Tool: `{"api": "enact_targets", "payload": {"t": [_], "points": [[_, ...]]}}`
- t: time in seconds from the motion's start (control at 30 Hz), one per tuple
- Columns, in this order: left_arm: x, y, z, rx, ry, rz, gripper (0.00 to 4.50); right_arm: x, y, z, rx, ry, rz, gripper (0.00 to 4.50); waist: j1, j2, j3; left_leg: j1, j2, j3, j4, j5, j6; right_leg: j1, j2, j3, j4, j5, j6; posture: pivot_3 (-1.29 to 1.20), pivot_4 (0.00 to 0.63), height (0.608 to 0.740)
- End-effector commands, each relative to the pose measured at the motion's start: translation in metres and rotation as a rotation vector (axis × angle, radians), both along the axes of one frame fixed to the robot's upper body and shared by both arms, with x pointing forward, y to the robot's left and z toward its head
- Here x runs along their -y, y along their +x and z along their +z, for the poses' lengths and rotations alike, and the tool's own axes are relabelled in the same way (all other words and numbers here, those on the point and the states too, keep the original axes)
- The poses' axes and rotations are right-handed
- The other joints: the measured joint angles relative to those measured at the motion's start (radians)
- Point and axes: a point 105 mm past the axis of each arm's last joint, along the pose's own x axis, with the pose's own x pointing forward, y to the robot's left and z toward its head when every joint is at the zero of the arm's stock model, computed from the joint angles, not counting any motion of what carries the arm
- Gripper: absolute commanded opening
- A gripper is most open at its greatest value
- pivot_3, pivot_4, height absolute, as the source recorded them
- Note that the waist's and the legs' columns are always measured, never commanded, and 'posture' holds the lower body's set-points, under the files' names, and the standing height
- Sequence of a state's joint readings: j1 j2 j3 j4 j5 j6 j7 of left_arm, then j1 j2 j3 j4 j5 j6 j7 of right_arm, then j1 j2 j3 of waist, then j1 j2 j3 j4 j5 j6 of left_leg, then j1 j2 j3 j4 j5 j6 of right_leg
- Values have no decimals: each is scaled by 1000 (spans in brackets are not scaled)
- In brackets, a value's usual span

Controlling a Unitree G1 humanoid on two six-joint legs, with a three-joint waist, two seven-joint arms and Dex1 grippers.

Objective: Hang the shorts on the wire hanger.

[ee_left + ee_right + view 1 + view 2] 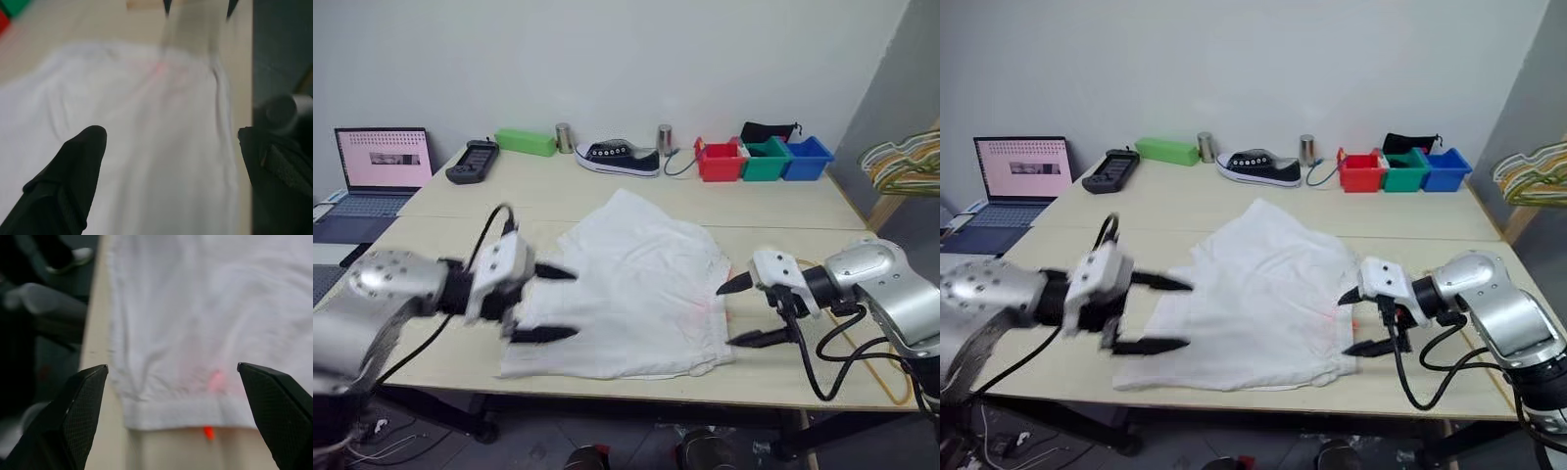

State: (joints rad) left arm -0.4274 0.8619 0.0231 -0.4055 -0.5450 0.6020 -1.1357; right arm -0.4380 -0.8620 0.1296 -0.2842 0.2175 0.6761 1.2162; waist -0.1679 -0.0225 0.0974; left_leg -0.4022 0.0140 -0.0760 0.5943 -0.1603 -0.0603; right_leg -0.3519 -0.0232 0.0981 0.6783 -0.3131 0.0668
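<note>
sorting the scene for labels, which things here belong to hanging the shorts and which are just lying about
Part of the job:
- shorts
- wire hanger
- left gripper, jaws open
- right gripper, jaws open

Lying about:
- black sneaker
- laptop
- red, green and blue bins
- green box
- two metal cans

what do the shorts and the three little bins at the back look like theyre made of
The shorts: thin white woven cloth, matte, judging by soft wrinkles and a stitched hem. The red bin, green bin and blue bin: probably molded plastic, with solid bright color, a slight sheen and stiff straight walls.
</note>
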Motion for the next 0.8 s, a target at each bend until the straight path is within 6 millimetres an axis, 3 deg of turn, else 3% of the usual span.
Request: {"api": "enact_targets", "payload": {"t": [0.03, 0.13, 0.3, 0.5, 0.6, 0.8], "points": [[36, 7, 4, 50, -37, -26, 4476, 41, 22, 10, 134, -46, -301, 4500, -16, -1, -1, -1, 0, 1, 0, 0, 0, 1, 0, 2, 0, 1, 2, -272, 25, 740], [67, 15, -7, 69, -61, -81, 4476, 89, 29, 7, 143, -89, -584, 4500, -45, 0, -1, -5, -1, 2, 1, 0, 1, 1, 0, 3, 0, 2, 6, -304, 25, 740], [96, 21, -21, 72, -73, -151, 4476, 133, 14, -8, 56, -152, -802, 4500, -102, 0, -1, -10, 0, 1, 0, 0, 1, -3, 2, 3, 2, 0, 8, -346, 33, 740], [111, 15, -31, 60, -95, -171, 4476, 148, 0, -25, -50, -161, -884, 4500, -171, 0, -1, -11, -1, 1, 0, 0, 1, -3, 1, 3, 1, 0, 9, -355, 46, 740], [109, 11, -35, 44, -96, -159, 4476, 166, -4, -38, -106, -179, -958, 4500, -199, -1, 0, -9, -1, 0, 0, 0, 1, -1, 1, 3, 1, -3, 5, -339, 52, 740], [105, 8, -38, 34, -90, -147, 4476, 181, -4, -53, -169, -183, -999, 4500, -224, -2, 1, -5, -1, 0, 0, 0, 1, 2, 1, 3, 1, -3, 4, -319, 53, 740]]}}
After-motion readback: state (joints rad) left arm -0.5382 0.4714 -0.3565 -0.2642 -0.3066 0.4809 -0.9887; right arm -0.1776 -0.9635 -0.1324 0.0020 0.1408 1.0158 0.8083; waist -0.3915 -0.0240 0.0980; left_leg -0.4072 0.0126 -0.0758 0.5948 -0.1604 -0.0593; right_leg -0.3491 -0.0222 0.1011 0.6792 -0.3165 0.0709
